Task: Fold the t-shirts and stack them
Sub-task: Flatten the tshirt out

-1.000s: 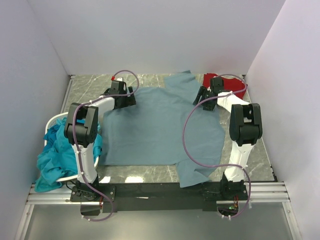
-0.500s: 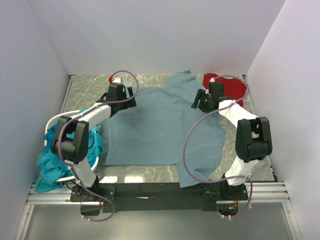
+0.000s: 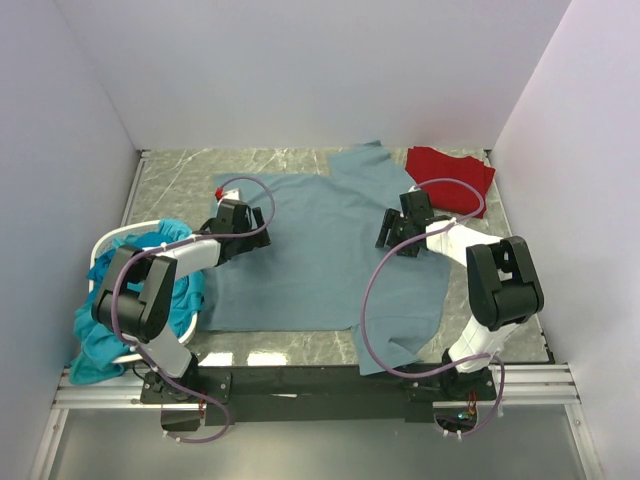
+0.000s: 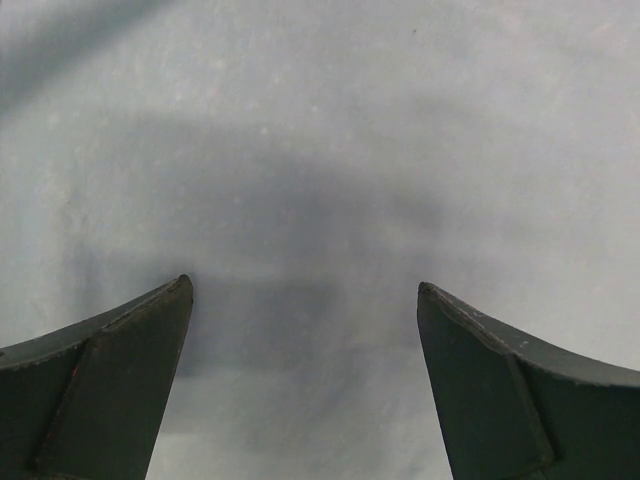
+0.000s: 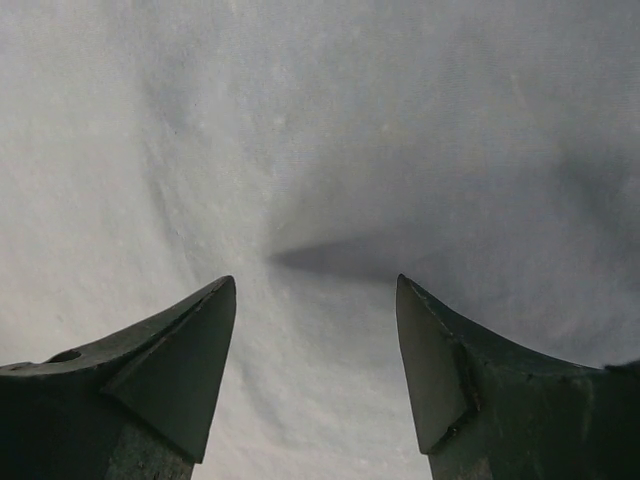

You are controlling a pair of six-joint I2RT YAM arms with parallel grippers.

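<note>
As they overhang the blue t-shirt (image 3: 320, 260), left tool (image 4: 305, 290) and right tool (image 5: 315, 282) gape empty.

Shows a grey marbled bench (image 3: 180, 175) boxed in by pale walls (image 3: 300, 70). Has a white basket (image 3: 115, 236) at its left edge.

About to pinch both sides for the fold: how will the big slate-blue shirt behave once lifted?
Probably floppy: the slate-blue shirt lies flat with soft wrinkles and a rumpled near sleeve, so it should sag between grip points. The fine weave in the wrist views suggests thin, light cloth, so a shallow pinch may slip. Pushed, it would likely bunch on the table rather than slide whole.
</note>
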